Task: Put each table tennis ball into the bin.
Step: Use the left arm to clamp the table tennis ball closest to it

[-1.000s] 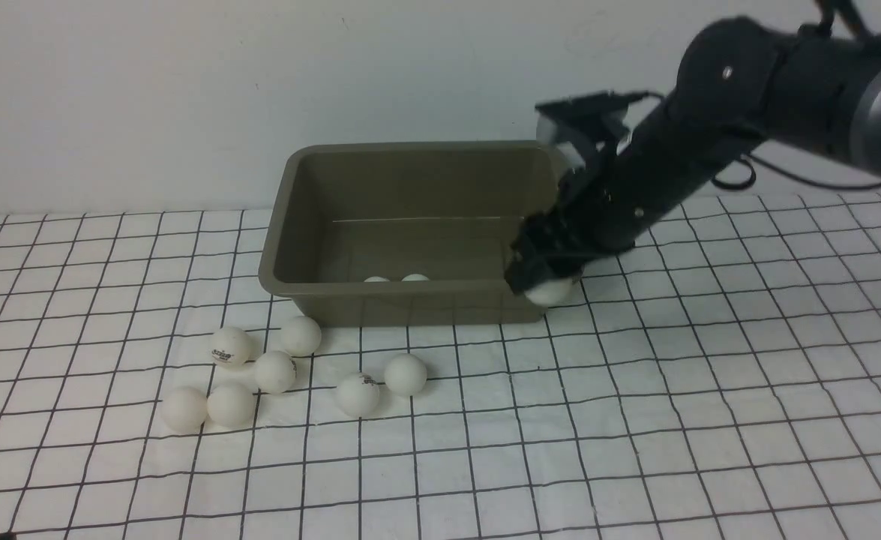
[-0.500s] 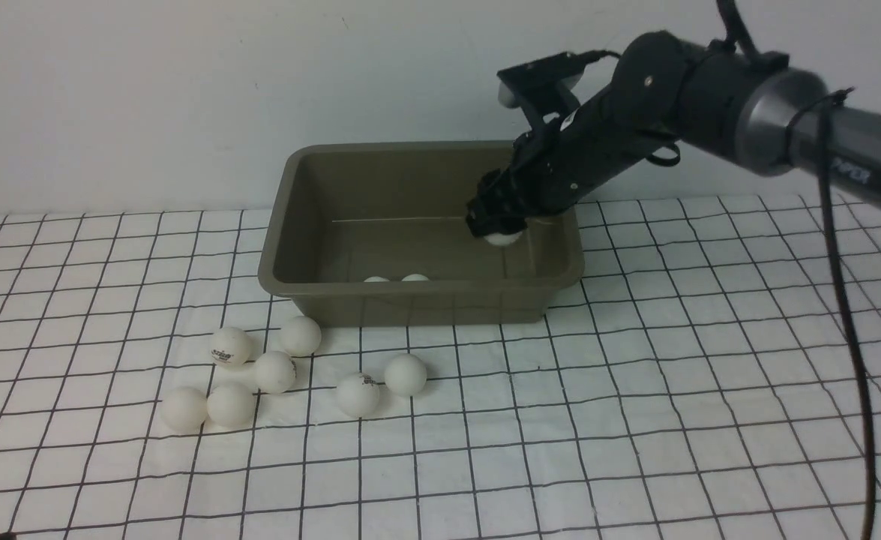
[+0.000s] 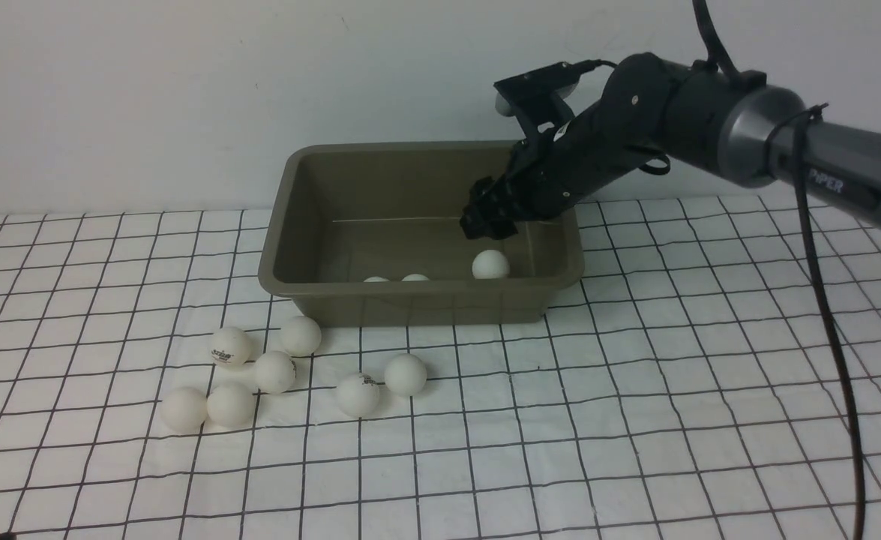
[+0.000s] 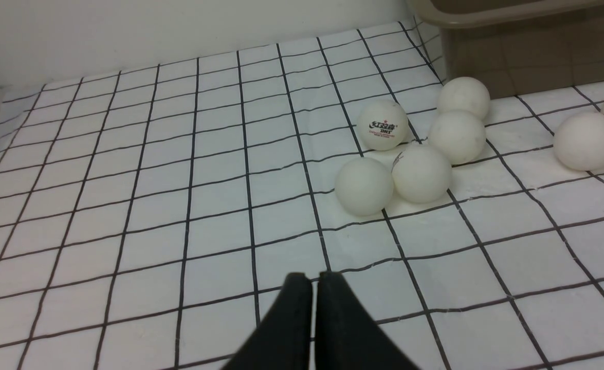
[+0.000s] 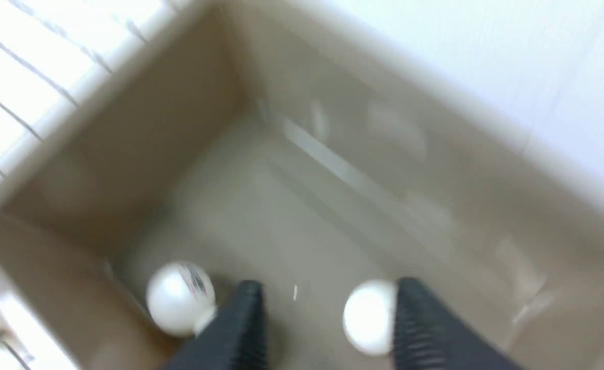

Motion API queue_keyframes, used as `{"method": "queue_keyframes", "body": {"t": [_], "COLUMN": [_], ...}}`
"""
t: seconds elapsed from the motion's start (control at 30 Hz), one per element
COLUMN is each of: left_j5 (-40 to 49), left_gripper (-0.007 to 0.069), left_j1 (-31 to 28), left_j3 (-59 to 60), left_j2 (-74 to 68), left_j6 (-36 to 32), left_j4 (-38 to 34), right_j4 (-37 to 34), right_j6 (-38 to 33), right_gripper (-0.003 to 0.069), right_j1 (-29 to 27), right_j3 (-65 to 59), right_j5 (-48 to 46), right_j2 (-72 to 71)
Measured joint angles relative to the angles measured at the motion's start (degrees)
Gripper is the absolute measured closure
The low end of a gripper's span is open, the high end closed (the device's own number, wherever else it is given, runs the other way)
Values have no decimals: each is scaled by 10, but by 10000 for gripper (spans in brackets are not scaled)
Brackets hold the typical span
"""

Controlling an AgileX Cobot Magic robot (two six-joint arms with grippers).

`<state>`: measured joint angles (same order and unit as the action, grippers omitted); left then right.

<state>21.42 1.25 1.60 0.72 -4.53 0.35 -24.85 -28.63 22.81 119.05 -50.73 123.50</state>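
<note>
The olive-grey bin (image 3: 410, 306) stands at the back of the table. My right gripper (image 3: 485, 222) hangs over its right half, open, with nothing held. A loose table tennis ball (image 3: 490, 264) is just below it inside the bin. Two more balls (image 3: 376, 280) (image 3: 415, 277) peek over the front wall. In the right wrist view the gripper (image 5: 330, 287) has one ball (image 5: 369, 316) below its spread fingers and another (image 5: 180, 298) off to the side. Several balls (image 3: 274, 372) lie on the cloth before the bin. My left gripper (image 4: 314, 280) is shut and empty, short of that cluster (image 4: 421, 173).
A white cloth with a black grid (image 3: 635, 420) covers the table. A white wall (image 3: 148, 90) rises right behind the bin. The right arm's cable (image 3: 834, 330) hangs down at the right side of the table.
The right gripper carried a ball from the bin's front right corner up over the bin, opened, and the ball dropped inside. The balls on the cloth have not moved.
</note>
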Motion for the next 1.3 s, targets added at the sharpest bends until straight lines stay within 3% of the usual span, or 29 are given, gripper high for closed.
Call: {"method": "queue_keyframes", "body": {"t": [0.1, 0.23, 0.37, 0.7, 0.97, 1.3], "left_j5": [0, 0, -2, -44, -75, -135], "left_gripper": [629, 629, 629, 629, 629, 629], "left_j1": [0, 0, 0, 0, 0, 0], "left_j3": [0, 0, 0, 0, 0, 0], "left_j2": [0, 0, 0, 0, 0, 0], "left_j6": [0, 0, 6, 67, 80, 77], "left_j4": [0, 0, -13, -161, -308, -401], "right_j4": [23, 54, 77, 90, 94, 104], "right_j6": [-9, -10, -10, -5, 12, 18], "right_gripper": [486, 601, 655, 673, 673, 673], "right_j1": [0, 0, -1, -14, -37, -48], "right_j3": [44, 68, 73, 73, 73, 54], "right_j5": [-30, -65, -108, -212, -224, -226], "right_j2": [-34, -74, -105, -177, -261, -385]}}
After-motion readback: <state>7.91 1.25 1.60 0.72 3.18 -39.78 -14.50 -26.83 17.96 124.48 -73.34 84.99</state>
